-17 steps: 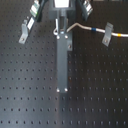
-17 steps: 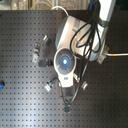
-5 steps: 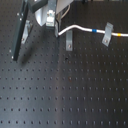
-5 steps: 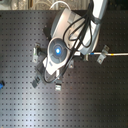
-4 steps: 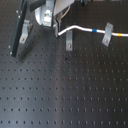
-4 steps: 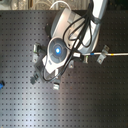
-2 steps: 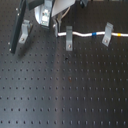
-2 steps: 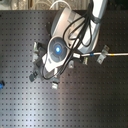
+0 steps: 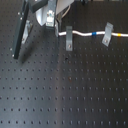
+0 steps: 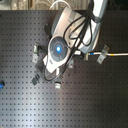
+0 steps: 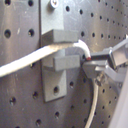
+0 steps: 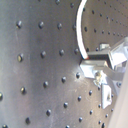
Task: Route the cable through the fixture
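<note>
Black perforated desk (image 9: 65, 95) w/ grid of holes. White cable (image 9: 82, 33) runs across the far side in the first exterior view, through two grey clips (image 9: 69, 37) (image 9: 106, 34), blue band (image 9: 94, 34) btwn them. In the first wrist view cable (image 11: 30, 59) sits in a clip's slot (image 11: 57, 52); gripper (image 11: 92, 62) is pinched narrow on cable just beside the clip

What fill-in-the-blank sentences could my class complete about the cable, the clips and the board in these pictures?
1. In the first exterior view, the cable carries a ___ band between two grey clips.
2. In the first wrist view, the cable lies in the ___ between the clip's two blocks.
3. The board is ___ in colour and dotted with holes.

Missing words: blue; slot; black
</note>
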